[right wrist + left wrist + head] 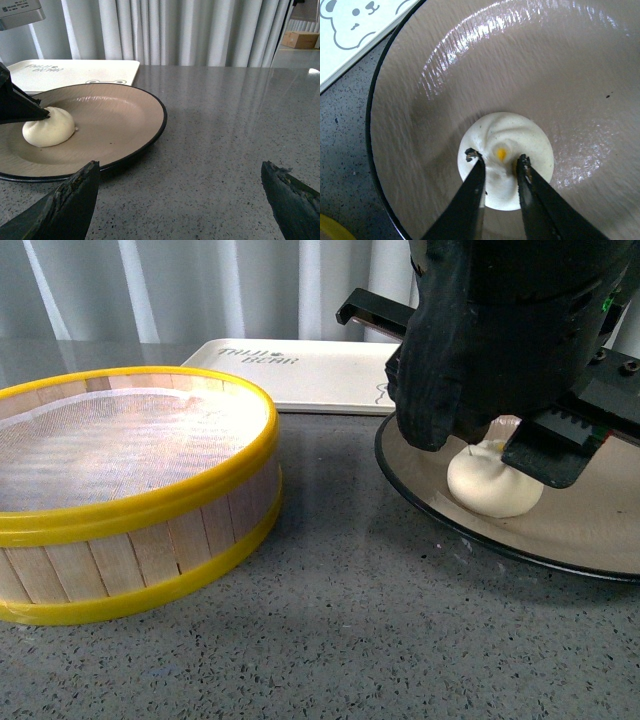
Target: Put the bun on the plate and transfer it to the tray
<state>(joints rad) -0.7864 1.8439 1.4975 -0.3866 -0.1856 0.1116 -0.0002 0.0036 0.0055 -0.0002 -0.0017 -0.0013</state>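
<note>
The bun point(505, 132) sits on the plate point(520, 60), its top pinched between the left fingers point(470, 200), the right fingers point(65, 210) splayed empty beside the plate; releasing it there remains.

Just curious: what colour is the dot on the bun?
Yellow-orange, on the cream-white bun; clearest in the left wrist view.

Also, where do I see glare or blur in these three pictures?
Left wrist view: white glare streaks on the smeared plate, bun sharper. Front view: left gripper dark, soft, near the lens. Right wrist view: right gripper out of focus; table mirrors the curtains.
</note>
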